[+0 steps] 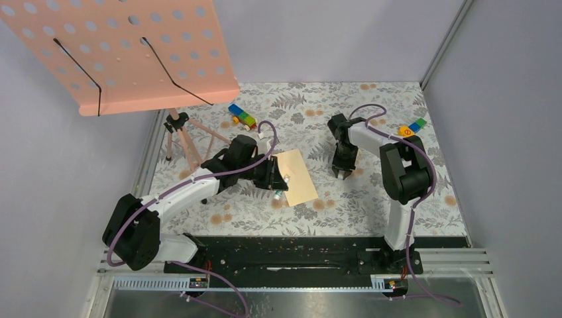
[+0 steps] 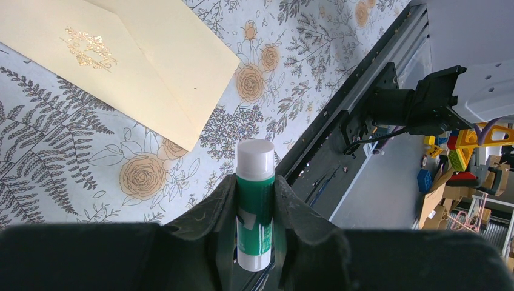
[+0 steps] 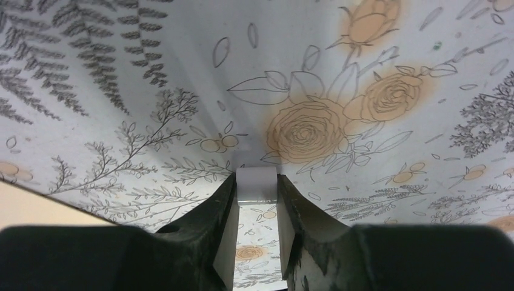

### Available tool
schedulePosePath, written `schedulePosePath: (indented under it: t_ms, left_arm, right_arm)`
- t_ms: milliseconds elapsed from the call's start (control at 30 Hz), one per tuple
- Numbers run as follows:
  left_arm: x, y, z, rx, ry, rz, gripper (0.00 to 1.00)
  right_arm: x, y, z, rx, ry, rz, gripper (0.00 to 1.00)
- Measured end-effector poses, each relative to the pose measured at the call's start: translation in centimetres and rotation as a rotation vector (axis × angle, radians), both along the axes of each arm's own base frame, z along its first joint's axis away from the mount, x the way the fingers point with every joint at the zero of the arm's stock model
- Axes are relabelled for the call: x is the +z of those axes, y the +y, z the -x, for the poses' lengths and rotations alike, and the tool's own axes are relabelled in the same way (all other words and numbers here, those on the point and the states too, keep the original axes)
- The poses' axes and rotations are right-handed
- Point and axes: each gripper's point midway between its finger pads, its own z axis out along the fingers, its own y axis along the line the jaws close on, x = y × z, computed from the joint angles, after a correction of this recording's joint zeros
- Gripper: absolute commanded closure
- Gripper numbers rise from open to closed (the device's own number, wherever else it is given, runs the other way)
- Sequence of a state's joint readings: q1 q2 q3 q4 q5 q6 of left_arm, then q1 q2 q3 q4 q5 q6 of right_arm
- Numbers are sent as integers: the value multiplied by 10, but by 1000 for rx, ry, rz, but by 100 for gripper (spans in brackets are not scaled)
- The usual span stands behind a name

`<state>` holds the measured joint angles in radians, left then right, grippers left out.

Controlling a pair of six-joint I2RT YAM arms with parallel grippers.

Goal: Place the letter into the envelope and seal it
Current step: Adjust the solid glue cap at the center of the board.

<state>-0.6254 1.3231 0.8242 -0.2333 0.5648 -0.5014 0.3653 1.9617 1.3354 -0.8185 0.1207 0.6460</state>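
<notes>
Black left end effector (image 2: pixel 256 180): narrow, clamped on both sides of the glue stick (image 2: pixel 255 209), raised over the desk (image 2: pixel 73 157).
Glue stick: green body, white cap at the far end, standing out past the fingertips, pointing toward the near corner of the envelope (image 2: pixel 151 60).
Black right end effector (image 3: pixel 256 179): narrow, pinching a small white piece (image 3: pixel 256 189) between the fingertips, aimed down close to the floral desk surface; what the piece is cannot be told.
Envelope: pale tan, flat on the desk, just beyond the left end effector, a short way from the right one; gold leafy emblem on one panel, a diagonal fold line beside it; one corner also showing at the lower left of the right wrist view.
Desk: grey fern and orange rose print, black rail (image 1: pixel 291 255) along the near edge.
Colour blocks: one cluster (image 1: pixel 242 116) behind the left arm, another (image 1: pixel 412 127) behind the right arm.
Pink perforated board (image 1: pixel 126 50): tilted on a tripod stand at the far left.
</notes>
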Motion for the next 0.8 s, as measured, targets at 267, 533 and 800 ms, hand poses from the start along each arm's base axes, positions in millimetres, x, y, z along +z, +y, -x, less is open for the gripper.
schedulePosePath:
  t_ms: [267, 533, 800]
  left_arm:
    - [-1, 1, 1, -3, 1, -5, 100]
    - [-3, 3, 3, -14, -1, -19, 100]
    - [-2, 5, 5, -18, -4, -22, 100]
  right_arm:
    - [10, 28, 0, 270, 20, -172, 68]
    - [20, 56, 2, 649, -17, -191, 65]
    - [19, 68, 5, 957, -46, -33, 63]
